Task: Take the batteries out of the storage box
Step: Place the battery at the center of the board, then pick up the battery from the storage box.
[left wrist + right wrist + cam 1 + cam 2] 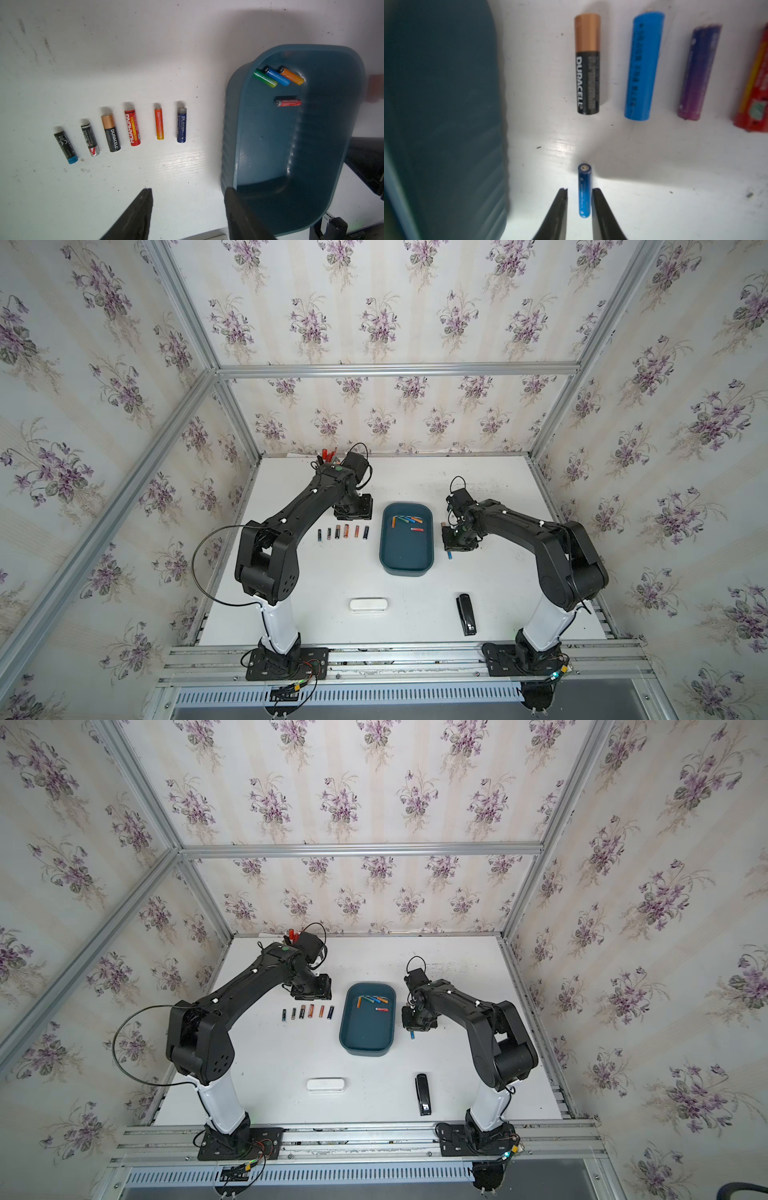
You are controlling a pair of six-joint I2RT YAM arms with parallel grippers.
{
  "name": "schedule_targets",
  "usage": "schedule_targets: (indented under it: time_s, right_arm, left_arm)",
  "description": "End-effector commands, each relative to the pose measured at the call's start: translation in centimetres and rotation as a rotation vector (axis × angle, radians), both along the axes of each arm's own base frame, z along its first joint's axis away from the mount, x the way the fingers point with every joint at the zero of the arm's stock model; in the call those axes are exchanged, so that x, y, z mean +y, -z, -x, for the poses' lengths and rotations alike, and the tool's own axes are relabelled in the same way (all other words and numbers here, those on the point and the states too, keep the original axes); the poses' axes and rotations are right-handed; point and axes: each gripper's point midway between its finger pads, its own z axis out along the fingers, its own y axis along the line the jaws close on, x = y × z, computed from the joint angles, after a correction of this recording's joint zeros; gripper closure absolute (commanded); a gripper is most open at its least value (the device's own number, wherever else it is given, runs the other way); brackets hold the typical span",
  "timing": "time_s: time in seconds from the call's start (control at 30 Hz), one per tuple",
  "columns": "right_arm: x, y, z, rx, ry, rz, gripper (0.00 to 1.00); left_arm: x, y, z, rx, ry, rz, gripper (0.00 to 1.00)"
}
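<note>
The dark teal storage box (406,556) (367,1038) sits mid-table in both top views, with several batteries (406,520) (278,76) lying at its far end. My right gripper (580,190) (454,544) is low over the table, just right of the box. Its jaws stand slightly apart around a small blue battery (584,191) (449,554) that lies on the table, with a gap on one side. My left gripper (188,191) (352,508) hovers open and empty at the box's far left corner. A row of several batteries (343,532) (133,126) lies left of the box.
More batteries (587,62) lie on the table right of the box, beneath my right arm. A white oblong case (368,605) and a black stapler (466,614) lie near the front. A holder of pens (328,457) stands at the back left.
</note>
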Motion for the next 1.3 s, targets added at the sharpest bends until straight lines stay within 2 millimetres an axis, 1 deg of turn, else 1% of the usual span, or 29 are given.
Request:
schedule_targets:
  time_s: [0.0, 0.1, 0.2, 0.3, 0.43, 0.6, 0.67, 0.77, 0.9, 1.07, 1.13, 1.27]
  right_arm:
    - [0.1, -0.2, 0.2, 0.007, -0.015, -0.003, 0.73]
    - [0.1, -0.4, 0.2, 0.003, -0.016, -0.003, 0.73]
    - [0.3, -0.9, -0.1, -0.009, -0.015, -0.016, 0.72]
    - [0.5, -1.4, -0.3, -0.016, -0.018, -0.024, 0.72]
    - [0.5, -2.2, -0.7, -0.035, -0.024, -0.025, 0.71]
    - [0.7, -3.8, -1.3, -0.062, -0.025, -0.041, 0.71]
    - [0.5, -4.3, -1.6, -0.072, -0.018, -0.05, 0.7]
    - [-0.5, -4.6, -1.8, -0.073, 0.002, -0.046, 0.7]
    - [-2.1, -4.9, -1.9, -0.074, 0.03, -0.043, 0.7]
    - [-3.7, -4.9, -1.9, -0.068, 0.053, -0.034, 0.7]
    - [-4.0, -5.0, -2.1, -0.068, 0.058, -0.033, 0.7]
    - [-4.2, -5.2, -2.4, -0.072, 0.063, -0.036, 0.7]
  left_arm:
    - [-0.2, -0.2, 0.2, 0.009, 0.021, -0.039, 0.4]
    - [-1.3, -0.6, 0.0, -0.007, 0.038, -0.032, 0.4]
    - [-3.1, -1.0, -0.3, -0.036, 0.081, -0.045, 0.4]
    - [-5.0, -1.0, -0.6, -0.039, 0.13, -0.056, 0.4]
    - [-7.7, -0.1, -1.0, -0.042, 0.211, -0.072, 0.39]
    - [-12.1, 1.4, -1.6, -0.068, 0.358, -0.011, 0.39]
    - [-13.7, 2.2, -1.8, -0.062, 0.411, 0.027, 0.38]
    - [-15.2, 3.0, -2.3, -0.07, 0.465, 0.062, 0.37]
    - [-16.8, 3.9, -2.6, -0.066, 0.527, 0.116, 0.37]
    - [-17.8, 5.3, -2.8, -0.045, 0.556, 0.143, 0.37]
    - [-18.3, 5.8, -2.5, -0.023, 0.566, 0.169, 0.37]
    - [-18.4, 7.1, -2.6, 0.005, 0.556, 0.164, 0.37]
